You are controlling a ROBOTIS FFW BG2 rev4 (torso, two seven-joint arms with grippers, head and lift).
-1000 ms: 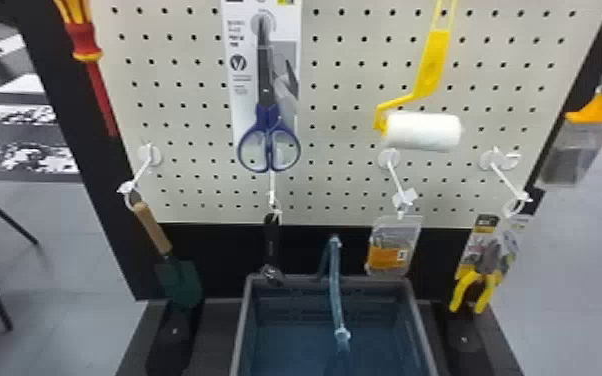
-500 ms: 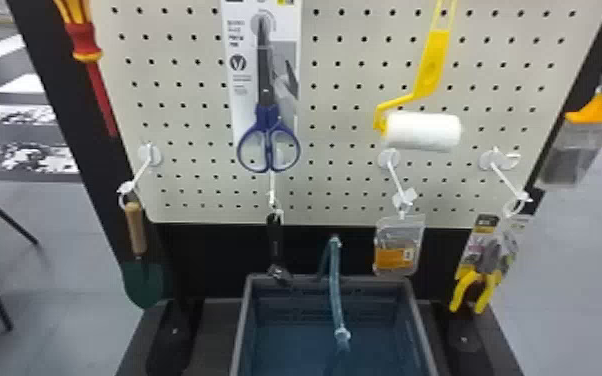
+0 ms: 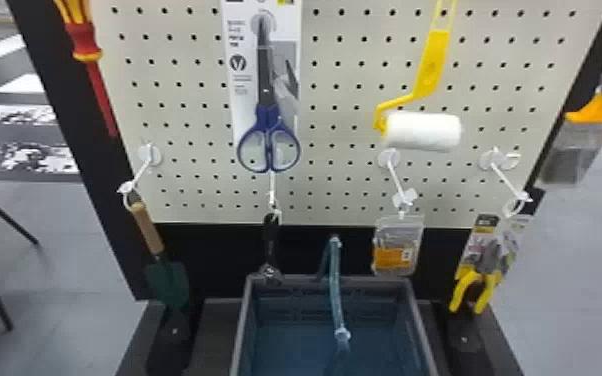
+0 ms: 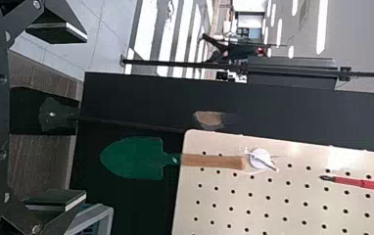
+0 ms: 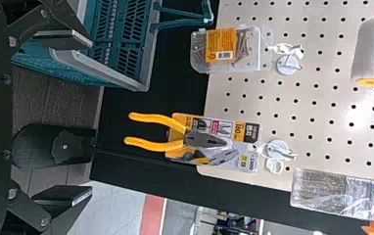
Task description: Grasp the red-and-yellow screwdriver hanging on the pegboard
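Observation:
The red-and-yellow screwdriver (image 3: 85,47) hangs at the upper left of the pegboard (image 3: 345,95) in the head view, its handle top cut off by the upper edge. In the left wrist view the red shaft and dark tip of the screwdriver (image 4: 361,183) come in from the picture's right edge. My left gripper (image 4: 58,117) stands open there, well apart from the screwdriver, with nothing between its two fingers. My right gripper (image 5: 65,117) is also open and holds nothing, facing the side of the board with the pliers.
Below the screwdriver hangs a green trowel (image 3: 165,280). Scissors (image 3: 267,140), a wrench (image 3: 271,245), a paint roller (image 3: 422,131), a screw box (image 3: 397,245), pliers (image 3: 480,285) and a brush (image 3: 570,155) hang further right. A grey-rimmed basket (image 3: 415,320) stands under the board.
In the head view the hanging trowel has swung from side to side, and the screw box has swayed a little. The screwdriver hangs where it was.

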